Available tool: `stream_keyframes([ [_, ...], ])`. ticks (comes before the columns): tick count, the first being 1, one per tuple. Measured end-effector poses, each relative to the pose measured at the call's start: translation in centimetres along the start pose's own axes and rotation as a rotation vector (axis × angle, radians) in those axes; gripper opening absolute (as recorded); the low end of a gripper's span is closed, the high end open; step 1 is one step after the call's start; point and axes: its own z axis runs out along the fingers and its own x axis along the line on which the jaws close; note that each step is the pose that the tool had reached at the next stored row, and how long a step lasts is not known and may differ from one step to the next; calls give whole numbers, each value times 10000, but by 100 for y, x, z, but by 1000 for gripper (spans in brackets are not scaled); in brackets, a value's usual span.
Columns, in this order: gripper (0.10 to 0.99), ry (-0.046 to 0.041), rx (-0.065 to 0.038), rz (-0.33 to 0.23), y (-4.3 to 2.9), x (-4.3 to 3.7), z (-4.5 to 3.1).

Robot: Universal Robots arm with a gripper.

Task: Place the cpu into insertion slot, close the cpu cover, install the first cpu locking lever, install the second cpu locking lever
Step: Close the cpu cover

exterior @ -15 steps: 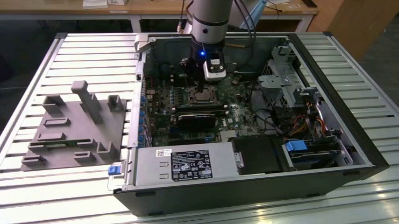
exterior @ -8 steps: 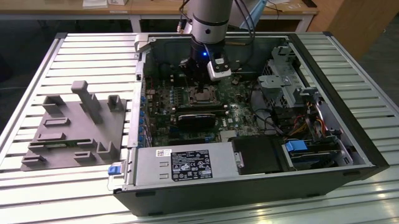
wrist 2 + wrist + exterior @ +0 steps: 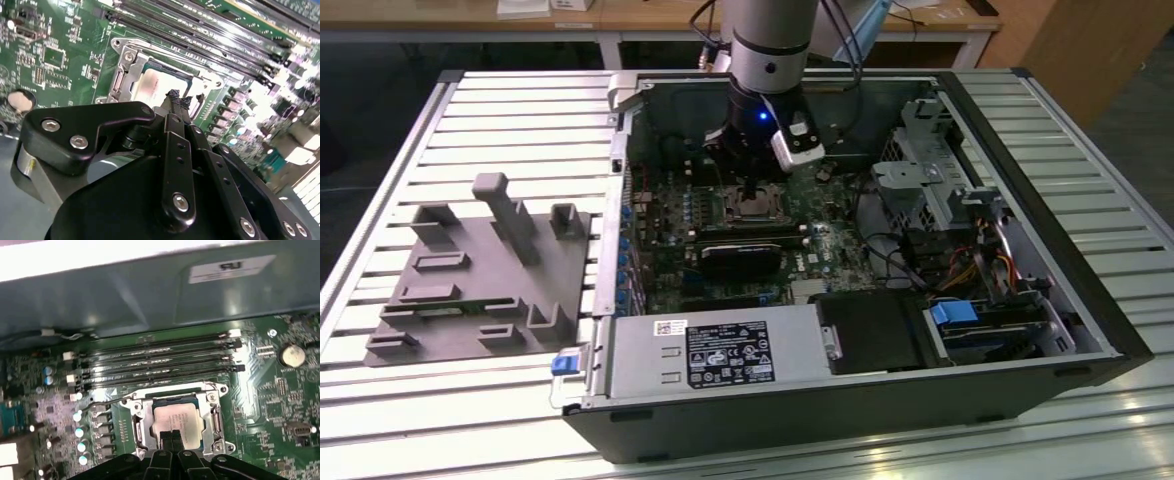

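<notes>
Gripper [image 3: 171,436] jaws pinched together, tip at the cpu cover's [image 3: 142,422] near edge, likely as a pusher; cpu [image 3: 180,417] seated in the insertion slot [image 3: 220,390]

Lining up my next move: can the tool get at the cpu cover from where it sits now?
Probably yes. In the first wrist view the tool, fingertips together, hangs just over one edge of the cpu cover with nothing in between; the memory slots lie beyond it.
</notes>
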Motion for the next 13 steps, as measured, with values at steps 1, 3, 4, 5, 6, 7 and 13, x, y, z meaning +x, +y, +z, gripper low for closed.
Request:
stream_keyframes([
  [1,106,1,5,-128,0,0,0],
  [3,106,-3,8,-205,0,2,0],
  [4,106,-31,5,-218,-2,7,0],
  [5,106,-85,-4,-234,-3,13,1],
  [6,106,-129,-17,-248,-5,19,2],
  [7,106,-159,-32,-263,-7,25,4],
  [13,106,-202,-49,-264,-12,44,13],
])
